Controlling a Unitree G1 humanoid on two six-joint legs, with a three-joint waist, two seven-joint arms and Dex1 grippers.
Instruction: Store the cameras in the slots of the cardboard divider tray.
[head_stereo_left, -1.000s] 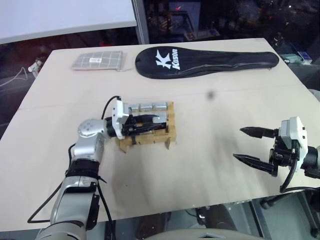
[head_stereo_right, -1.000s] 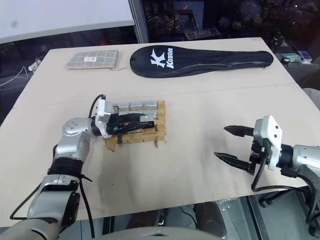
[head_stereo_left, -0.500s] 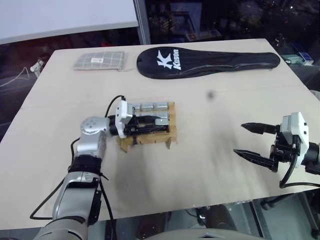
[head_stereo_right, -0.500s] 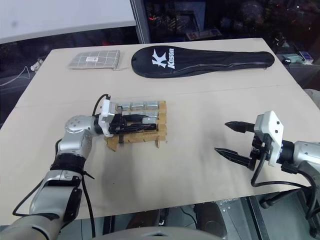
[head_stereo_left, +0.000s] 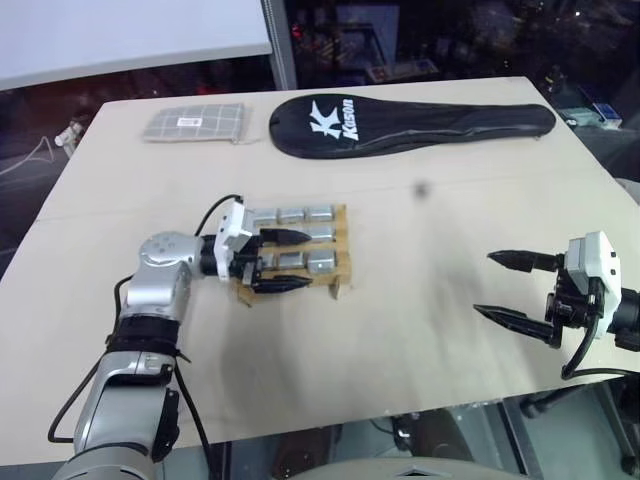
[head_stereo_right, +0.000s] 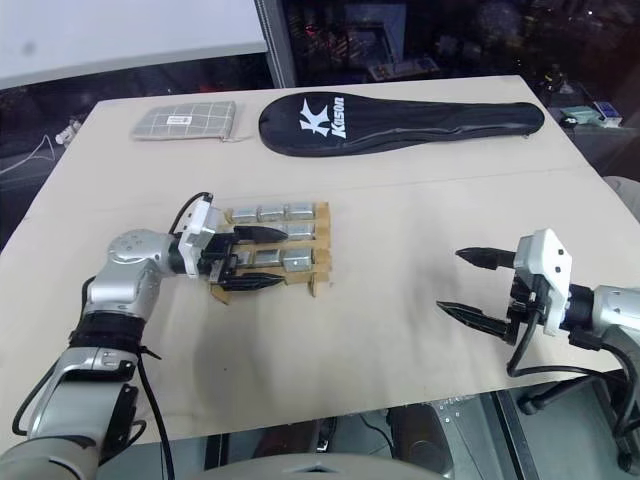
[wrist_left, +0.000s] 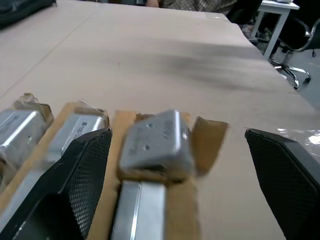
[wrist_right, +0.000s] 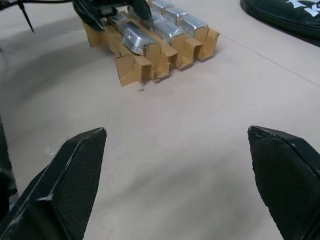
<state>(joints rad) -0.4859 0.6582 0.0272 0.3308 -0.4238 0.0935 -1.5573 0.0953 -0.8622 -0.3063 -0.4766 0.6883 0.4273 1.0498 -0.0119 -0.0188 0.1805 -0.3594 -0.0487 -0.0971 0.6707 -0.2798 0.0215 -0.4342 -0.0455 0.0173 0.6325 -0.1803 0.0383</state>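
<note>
A: Black fingers of the right gripper (head_stereo_left: 503, 289) are seen spread wide, nothing held, well apart from the tray.

B: And the left gripper (head_stereo_left: 281, 261)?

A: It is released too; its fingers (wrist_left: 75, 175) are parted over the cardboard divider tray (head_stereo_left: 342, 270), around one tilted camera (wrist_left: 155, 141) sticking up from the near-row slot.

B: The other cameras (head_stereo_left: 305, 214)?

A: They are seated in the tray's slots. Farther back, a grey checked pouch (head_stereo_left: 195, 123) and a black racket cover (head_stereo_left: 410, 123) are laid on the table (head_stereo_left: 420, 340).

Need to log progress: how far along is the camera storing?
Nearly finished: cameras fill the cardboard divider tray, and none lie loose on the table. The left pincer is open at the tray; the nearest camera sits tilted and may need seating. The right pincer hangs open, empty.
</note>
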